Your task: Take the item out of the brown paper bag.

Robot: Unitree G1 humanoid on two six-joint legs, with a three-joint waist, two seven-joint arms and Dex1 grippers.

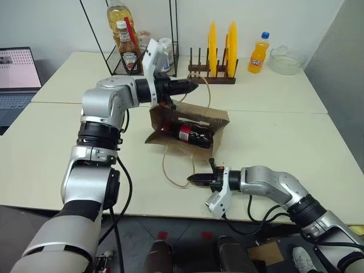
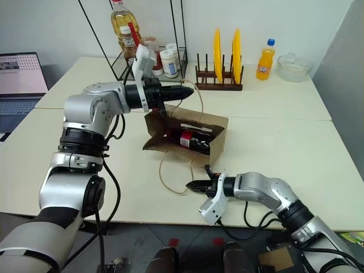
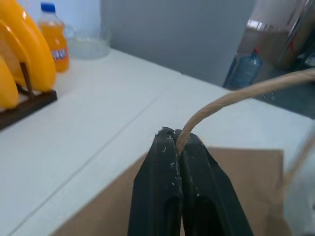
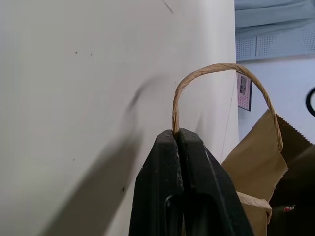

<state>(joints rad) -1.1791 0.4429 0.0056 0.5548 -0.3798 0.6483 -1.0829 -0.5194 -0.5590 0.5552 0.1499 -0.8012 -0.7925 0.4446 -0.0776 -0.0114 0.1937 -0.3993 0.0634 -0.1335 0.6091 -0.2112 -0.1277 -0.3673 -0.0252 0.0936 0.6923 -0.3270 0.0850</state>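
Note:
The brown paper bag (image 1: 193, 128) lies on its side in the middle of the table, its mouth gaping toward me. Inside it lies the item (image 1: 190, 135), a dark cola bottle with a red label. My left gripper (image 1: 193, 86) hangs above the bag's far edge, shut on one cord handle (image 3: 231, 98), which it holds raised. My right gripper (image 1: 192, 180) sits low near the table's front edge, shut on the other cord handle (image 4: 216, 73), which loops across the table from the bag.
At the back stand a wire rack with a ketchup bottle (image 1: 129, 54) and oil bottle, a plate rack with yellow plates (image 1: 222, 42), an orange soda bottle (image 1: 259, 53) and a glass bowl (image 1: 286, 60). A laptop (image 1: 20, 71) sits far left.

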